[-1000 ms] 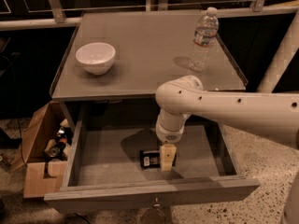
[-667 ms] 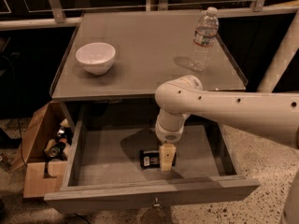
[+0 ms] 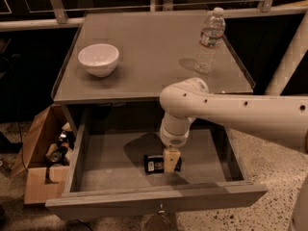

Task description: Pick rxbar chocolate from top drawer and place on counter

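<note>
- Nothing but a finger of the hand has visibly moved since the earlier frames: arm, hand and bar sit in the same places.
- rxbar chocolate (image 3: 155, 164): lies flat on the floor of the top drawer (image 3: 110, 170), right of centre and nearer the front wall than the back. Black wrapper, with a pale label patch on its left part.
- Top drawer: pulled fully out. Grey bottom, low side walls, a small pull knob (image 3: 160, 208) on the front.
- Hand (image 3: 171, 161): down inside the drawer, directly over the right part of the bar and hiding it. It looks in contact with the wrapper. Whether it is open or gripping cannot be told.
- Arm (image 3: 231, 114): pale, comes in from the right edge, bends at a rounded joint above the drawer, then drops straight down to the hand.
- Tabletop (image 3: 154, 57): flat grey, thin raised side rims. White bowl (image 3: 98, 59) at the left, clear water bottle (image 3: 210, 41) upright at the back right, the two well apart.
- Surroundings: open cardboard box (image 3: 36, 186) with clutter on the floor just left of the drawer. Speckled floor (image 3: 269, 211). Dark background with a pale rail (image 3: 33, 24) behind the tabletop.
</note>
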Robot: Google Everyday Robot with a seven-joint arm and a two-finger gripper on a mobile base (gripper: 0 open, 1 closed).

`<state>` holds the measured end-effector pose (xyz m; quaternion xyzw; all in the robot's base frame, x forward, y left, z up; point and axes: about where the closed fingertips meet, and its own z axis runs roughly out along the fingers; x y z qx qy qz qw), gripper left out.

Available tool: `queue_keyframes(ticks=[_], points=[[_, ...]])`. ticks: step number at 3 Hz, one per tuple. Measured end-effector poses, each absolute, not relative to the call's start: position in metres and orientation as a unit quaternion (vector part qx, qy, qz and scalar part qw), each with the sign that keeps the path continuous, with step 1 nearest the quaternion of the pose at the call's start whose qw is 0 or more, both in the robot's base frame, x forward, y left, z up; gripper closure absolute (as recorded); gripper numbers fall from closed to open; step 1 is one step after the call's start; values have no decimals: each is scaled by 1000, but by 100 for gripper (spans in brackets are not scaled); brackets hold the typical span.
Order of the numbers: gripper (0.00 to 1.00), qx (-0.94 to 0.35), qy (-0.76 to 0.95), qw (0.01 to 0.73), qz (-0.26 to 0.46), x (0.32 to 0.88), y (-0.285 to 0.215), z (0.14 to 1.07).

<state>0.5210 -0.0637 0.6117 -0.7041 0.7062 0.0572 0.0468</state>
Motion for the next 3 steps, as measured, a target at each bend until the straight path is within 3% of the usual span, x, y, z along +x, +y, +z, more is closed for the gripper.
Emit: queue_keyframes(ticks=[1,3], points=[[4,-705,705,47,58,520,-64,611],[0,-700,709,43,69,513,-64,594]])
